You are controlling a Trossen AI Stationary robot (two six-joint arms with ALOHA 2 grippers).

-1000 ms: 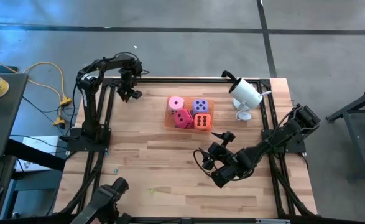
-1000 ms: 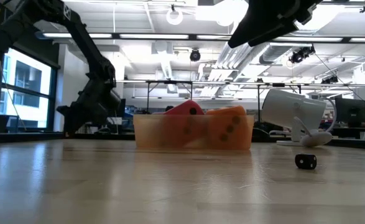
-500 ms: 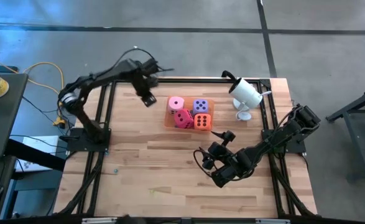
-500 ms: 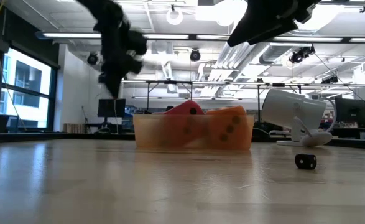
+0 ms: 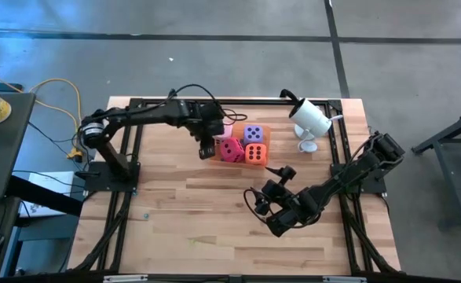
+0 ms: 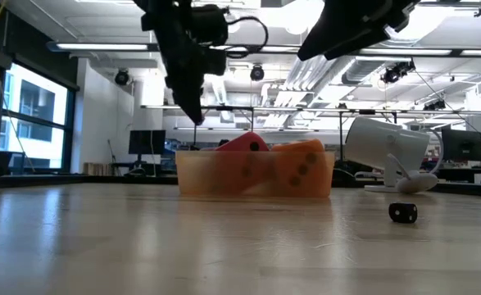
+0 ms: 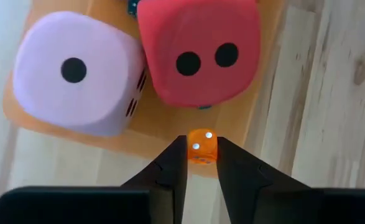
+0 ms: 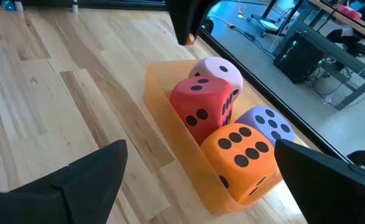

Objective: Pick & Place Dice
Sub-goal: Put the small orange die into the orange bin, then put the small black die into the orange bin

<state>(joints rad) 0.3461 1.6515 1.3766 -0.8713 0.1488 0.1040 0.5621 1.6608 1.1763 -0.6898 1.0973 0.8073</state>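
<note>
Orange small die (image 7: 202,147) pinched in left pincer (image 7: 202,163); no writing legible.

In the low view the tray (image 6: 199,176) wall veils the red die (image 6: 242,147) and orange die (image 6: 301,164); the pink and purple ones are hidden, and the small dark object (image 6: 402,213) on the worktop (image 6: 142,246) is too small to identify.

Both arms are dark, near-black, built of slim tubular links joined by chunkier rounded joints. The left arm (image 5: 148,115) carries a thin black cable that loops above its wrist, and a pale round cap marks its shoulder joint. The right arm (image 5: 336,182) looks bulkier, with blocky housings and a looped black cable near its wrist. Matte black fingers (image 7: 170,171) taper to blunt tips.
</note>
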